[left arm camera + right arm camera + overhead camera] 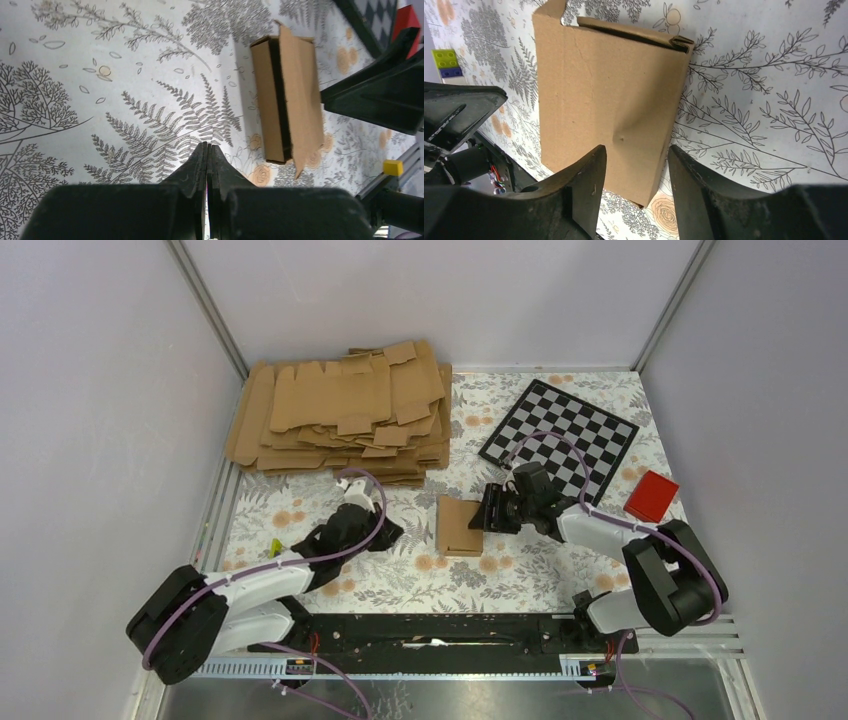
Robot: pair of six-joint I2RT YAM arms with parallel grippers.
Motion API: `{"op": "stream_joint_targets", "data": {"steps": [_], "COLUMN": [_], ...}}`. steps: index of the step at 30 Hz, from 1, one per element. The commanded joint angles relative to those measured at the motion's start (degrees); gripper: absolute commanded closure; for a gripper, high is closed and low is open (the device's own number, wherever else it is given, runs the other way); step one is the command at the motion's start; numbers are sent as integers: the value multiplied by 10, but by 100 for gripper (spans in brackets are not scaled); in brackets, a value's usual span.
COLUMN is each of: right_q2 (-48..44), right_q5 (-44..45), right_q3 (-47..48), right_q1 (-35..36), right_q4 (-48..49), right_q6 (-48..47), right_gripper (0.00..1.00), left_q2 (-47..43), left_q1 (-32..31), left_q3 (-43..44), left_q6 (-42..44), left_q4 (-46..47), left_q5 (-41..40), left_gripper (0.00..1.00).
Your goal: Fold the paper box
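Note:
The paper box lies flat on the floral mat in the middle, folded into a thin rectangular sleeve with one end flap standing out. In the left wrist view the paper box lies ahead and to the right, its open side dark. My left gripper sits to the box's left, apart from it, and my left gripper is shut with nothing between its fingers. My right gripper is at the box's right edge. In the right wrist view my right gripper stands open, straddling the near corner of the paper box without closing on it.
A big pile of flat cardboard blanks fills the back left. A checkerboard lies at the back right, a red block beside it. A small yellow-green piece lies near the left arm. Grey walls enclose the table.

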Motion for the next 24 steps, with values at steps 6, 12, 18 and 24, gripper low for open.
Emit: {"op": "stream_joint_targets", "data": {"steps": [6,12,18,24], "right_q2": [-107,-224,-279,-334], "right_q5": [59,133,98,89], "right_q3": [-4,-60,-92,-138], "right_q1": [5,2,-1,-1], "right_q4": [-35,-79,-81,-56], "right_q6": [-34,3,33,12], "right_gripper": [14,0,0,1], "left_q2": [-93,-86,-38,-31], "left_q1": [18,19,23,26], "left_q3": [-5,-14,4,-36], "left_q6": [14,-5,-30,-37], "left_q4": [-16,6,9,114], "left_q5": [14,20,27,34], "left_gripper": [100,100,100,100]}}
